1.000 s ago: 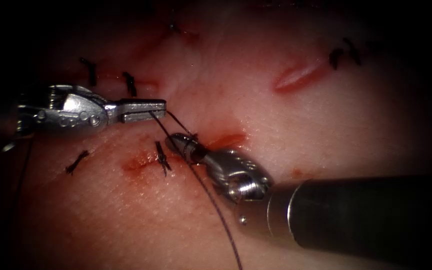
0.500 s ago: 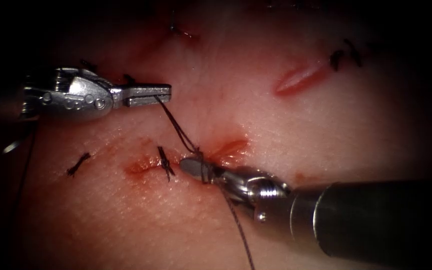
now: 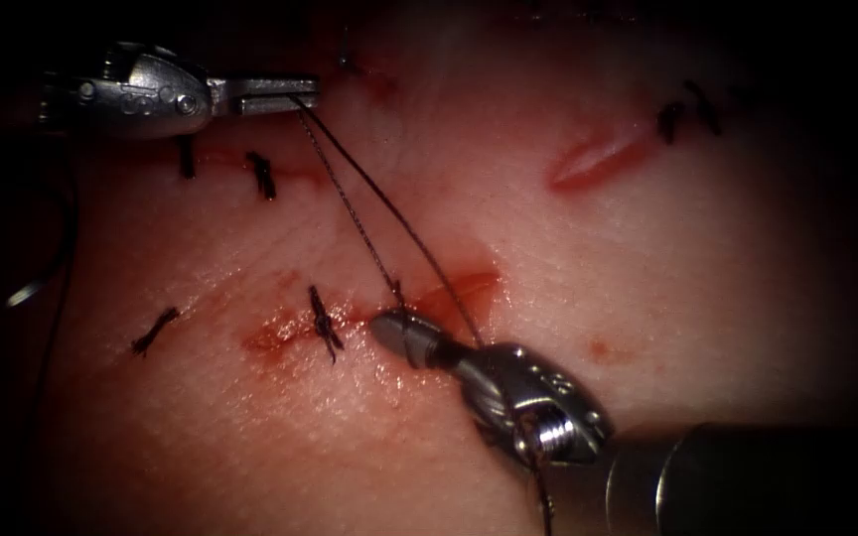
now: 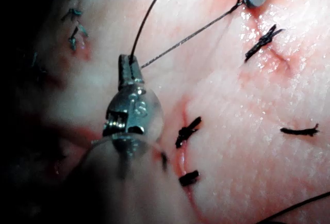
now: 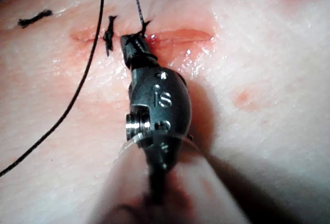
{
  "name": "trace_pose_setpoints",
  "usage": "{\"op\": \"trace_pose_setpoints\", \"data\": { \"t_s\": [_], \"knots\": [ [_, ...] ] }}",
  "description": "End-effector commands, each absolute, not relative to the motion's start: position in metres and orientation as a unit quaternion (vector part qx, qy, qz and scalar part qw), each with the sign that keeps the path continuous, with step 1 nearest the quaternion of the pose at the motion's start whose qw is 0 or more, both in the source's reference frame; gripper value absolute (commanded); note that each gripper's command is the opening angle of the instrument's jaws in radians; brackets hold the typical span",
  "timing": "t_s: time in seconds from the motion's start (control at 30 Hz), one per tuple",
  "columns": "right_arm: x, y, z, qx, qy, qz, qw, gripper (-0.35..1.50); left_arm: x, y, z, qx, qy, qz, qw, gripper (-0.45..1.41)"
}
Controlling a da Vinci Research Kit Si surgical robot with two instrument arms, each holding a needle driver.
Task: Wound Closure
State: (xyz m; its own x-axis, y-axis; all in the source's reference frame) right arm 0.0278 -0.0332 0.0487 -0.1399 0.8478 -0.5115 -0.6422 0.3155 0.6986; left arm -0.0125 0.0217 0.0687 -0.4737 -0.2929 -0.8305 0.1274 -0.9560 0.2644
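My left tool [image 3: 310,91] is high on the left side of the tissue, jaws shut on the thread [image 3: 350,203]. Two taut strands run from it down to the cut [image 3: 459,283]. My right tool [image 3: 381,324] rests its tip on the cut's left end, jaws shut on the thread where one strand meets the tissue. The other strand passes over its wrist. In the left wrist view the left tool [image 4: 125,59] grips both strands. In the right wrist view the right tool [image 5: 128,42] pinches thread at the cut [image 5: 180,34]. Neither tool holds the needle.
Finished stitches [image 3: 322,323] sit left of the tool tip, others [image 3: 262,174] below the left tool. A second open cut [image 3: 598,154] lies upper right with knots [image 3: 682,109] beside it. Red fluid wets the tissue around the cut. A thin curved glint [image 3: 22,290] lies far left.
The left tool has risen up and away from the cut, drawing the two strands long and taut. The right tool's tip dropped onto the cut, and the loop around its jaws is still there.
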Motion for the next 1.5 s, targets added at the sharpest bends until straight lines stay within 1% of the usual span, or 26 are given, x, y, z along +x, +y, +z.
{"op": "trace_pose_setpoints", "data": {
  "t_s": [0.03,0.17,0.3,0.5,0.77,1.17,1.37,1.5],
  "knots": [
    [0.0287,-0.034,0.05,0.079,0.501,0.542,0.67,-0.35,-0.013,0.023,0.07,0.497,-0.086,-0.855,0.121,-0.45],
    [0.0294,-0.035,0.05,0.015,0.471,0.481,0.739,-0.35,-0.0133,0.025,0.072,0.494,-0.094,-0.857,0.112,-0.45],
    [0.0299,-0.035,0.05,-0.055,0.445,0.412,0.793,-0.35,-0.0137,0.027,0.073,0.491,-0.102,-0.859,0.104,-0.45],
    [0.0303,-0.035,0.051,-0.121,0.407,0.364,0.829,-0.35,-0.0143,0.029,0.076,0.484,-0.117,-0.862,0.094,-0.45],
    [0.0303,-0.035,0.051,-0.12,0.394,0.352,0.84,-0.35,-0.0145,0.029,0.079,0.482,-0.12,-0.863,0.087,-0.45],
    [0.0296,-0.035,0.049,-0.119,0.42,0.345,0.831,-0.35,-0.0141,0.03,0.079,0.477,-0.12,-0.867,0.081,-0.45],
    [0.0293,-0.036,0.048,-0.143,0.384,0.37,0.834,-0.35,-0.0133,0.031,0.08,0.478,-0.126,-0.867,0.071,-0.45],
    [0.0297,-0.036,0.047,-0.14,0.398,0.371,0.827,-0.35,-0.013,0.031,0.08,0.473,-0.128,-0.869,0.069,-0.45]
  ]
}}
